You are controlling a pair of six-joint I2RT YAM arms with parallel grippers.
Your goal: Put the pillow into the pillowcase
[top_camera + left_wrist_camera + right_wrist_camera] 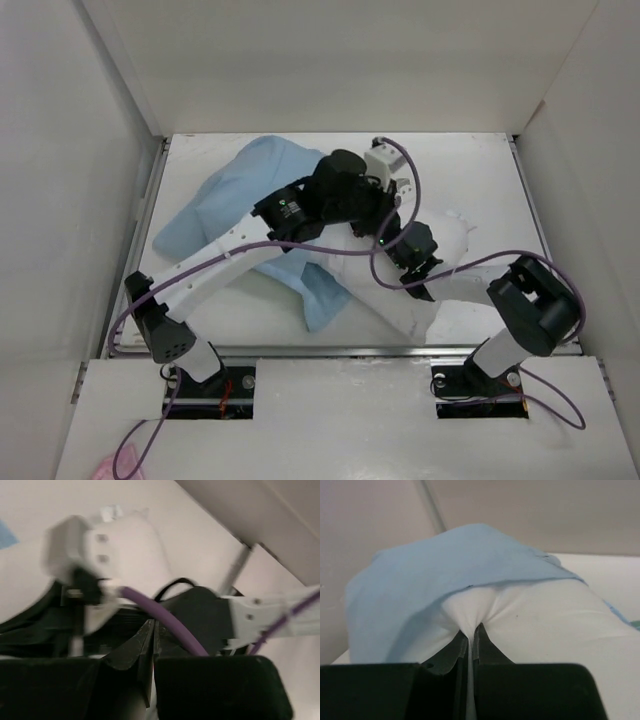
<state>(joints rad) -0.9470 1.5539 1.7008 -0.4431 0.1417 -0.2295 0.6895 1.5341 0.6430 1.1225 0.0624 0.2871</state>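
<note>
The white pillow (452, 243) lies right of centre, its near end reaching toward the front edge. The light blue pillowcase (240, 195) lies at the back left, with a flap reaching down to the centre front. In the right wrist view my right gripper (471, 632) is shut on a pinch of the pillow (545, 615), and the pillowcase (445, 565) is draped over its far end. My left gripper (152, 625) is shut with nothing seen between its tips, and it faces the right arm's wrist. From above, both grippers meet over the middle, the left gripper (385, 205) above the right gripper (388, 250).
White walls close in the table (480, 170) on the left, back and right. A metal rail (300, 351) runs along the front edge. Purple cables (470, 262) loop from the right arm over the pillow. The left arm's long link (230, 262) crosses the pillowcase.
</note>
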